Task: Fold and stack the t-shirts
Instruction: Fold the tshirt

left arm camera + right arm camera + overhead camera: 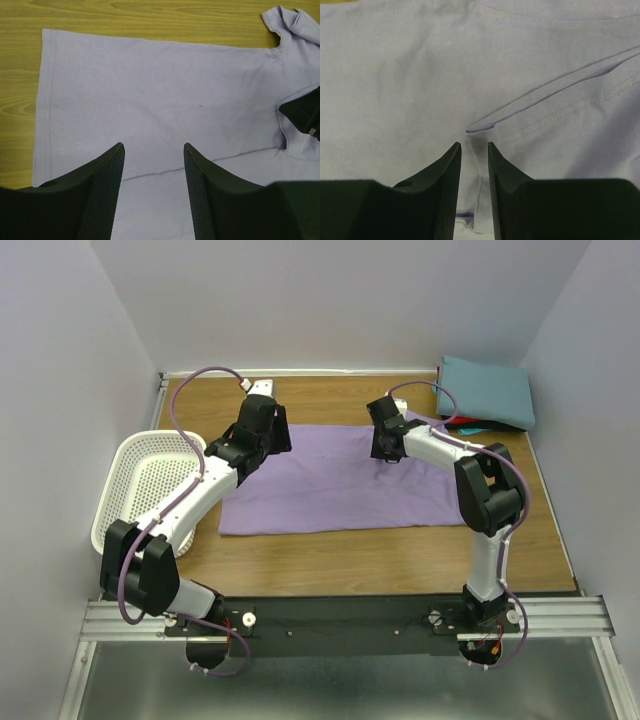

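Observation:
A large lavender t-shirt (330, 490) lies spread flat across the middle of the wooden table. My left gripper (268, 437) hovers over the shirt's far left part, and its jaws (153, 146) stand about half open with only flat cloth (150, 90) beneath them. My right gripper (386, 448) is down on the shirt's far right part. Its jaws (474, 145) are drawn close together with the lavender cloth (480, 165) lying loose beneath them. A folded teal t-shirt (487, 390) rests on a folded red one (475, 426) at the back right corner.
A white perforated basket (150, 485) stands at the table's left edge, beside my left arm. Bare wood (150, 20) shows beyond the shirt's edge. Walls close the table in at the back and on both sides.

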